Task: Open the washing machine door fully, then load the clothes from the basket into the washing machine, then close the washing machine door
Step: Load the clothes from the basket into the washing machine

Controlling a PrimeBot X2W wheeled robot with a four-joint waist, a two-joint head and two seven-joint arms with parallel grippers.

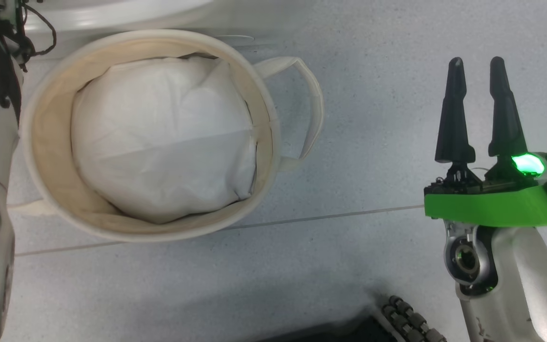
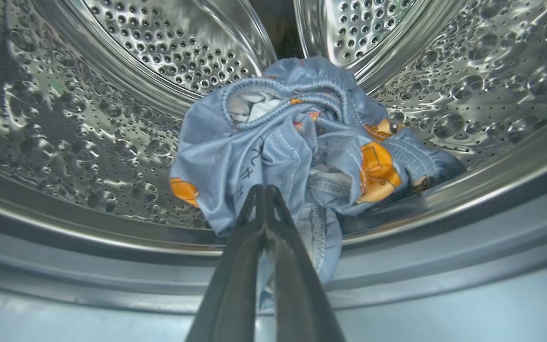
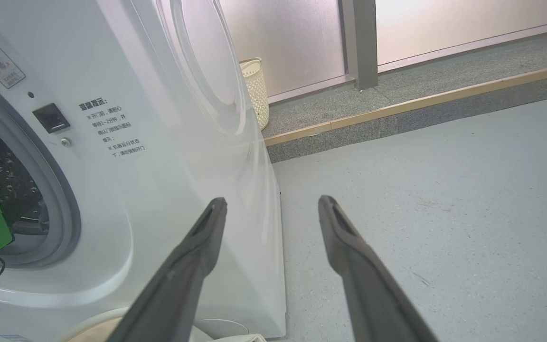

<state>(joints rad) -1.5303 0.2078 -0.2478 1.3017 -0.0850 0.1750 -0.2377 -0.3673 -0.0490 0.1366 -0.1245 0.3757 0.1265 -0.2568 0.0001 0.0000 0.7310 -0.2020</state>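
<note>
The pale grey floor (image 1: 373, 266) carries the basket (image 1: 48, 137) at the upper left of the head view. In the right wrist view, the washing machine (image 3: 169, 142) stands on it at left, with a white hamper (image 3: 257, 90) at the upper middle.

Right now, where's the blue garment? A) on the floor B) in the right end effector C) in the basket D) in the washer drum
D: the blue garment sits in the steel drum, one edge draped over its lip; the basket shows a white liner.
</note>
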